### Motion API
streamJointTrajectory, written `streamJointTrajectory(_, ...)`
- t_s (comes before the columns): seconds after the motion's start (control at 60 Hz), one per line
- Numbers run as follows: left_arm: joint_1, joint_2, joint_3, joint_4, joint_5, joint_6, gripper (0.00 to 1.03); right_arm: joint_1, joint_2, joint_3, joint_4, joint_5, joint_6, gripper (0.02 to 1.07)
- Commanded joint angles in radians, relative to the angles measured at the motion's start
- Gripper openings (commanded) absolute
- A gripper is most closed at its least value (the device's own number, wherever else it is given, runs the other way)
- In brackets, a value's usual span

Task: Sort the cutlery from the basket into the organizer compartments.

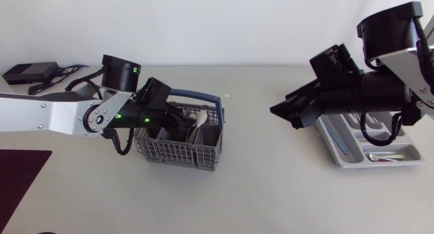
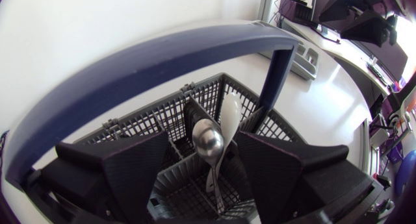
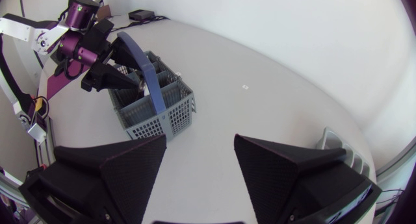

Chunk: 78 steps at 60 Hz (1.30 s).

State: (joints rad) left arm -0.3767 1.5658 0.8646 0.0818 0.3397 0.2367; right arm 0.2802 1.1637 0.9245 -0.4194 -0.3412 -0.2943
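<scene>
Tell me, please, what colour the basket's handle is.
The handle is dark blue, above the grey mesh basket; the left wrist view shows it best.

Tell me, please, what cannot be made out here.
- Head view: the left arm hides most contents of the grey mesh basket.
- Head view: the right arm covers much of the grey plastic organizer tray.
- Left wrist view: the shiny metal spoon hides the handle of the white spoon.

A pale grey table fills the scene. At its far left corner lies a flat black box with dark cables trailing from it across the surface. A small white mark sits near the middle toward the back, and a dark maroon mat covers the near left corner.
</scene>
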Motion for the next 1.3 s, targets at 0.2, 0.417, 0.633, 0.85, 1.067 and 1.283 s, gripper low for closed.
streamJointTrajectory(0.2,0.007,0.097,0.004,0.067,0.015,-0.005,0.73,0.005,-0.027,-0.062,0.024,0.008,0.021,0.78)
streamJointTrajectory(0.417,0.007,0.102,0.008,0.067,0.130,-0.016,0.73,0.005,-0.032,-0.075,0.031,0.018,0.017,0.78)
streamJointTrajectory(0.633,0.018,0.077,0.010,0.009,0.254,-0.013,0.72,0.002,-0.042,-0.079,0.031,0.018,0.015,0.78)
streamJointTrajectory(0.85,0.021,0.073,0.022,-0.059,0.335,0.001,0.69,0.002,-0.044,-0.082,0.031,0.018,0.015,0.78)
streamJointTrajectory(1.067,0.025,0.045,0.022,-0.097,0.378,0.009,0.65,0.002,-0.044,-0.082,0.031,0.019,0.014,0.78)
streamJointTrajectory(1.283,0.025,0.042,0.020,-0.076,0.378,0.012,0.59,0.005,-0.047,-0.085,0.031,0.019,0.014,0.78)
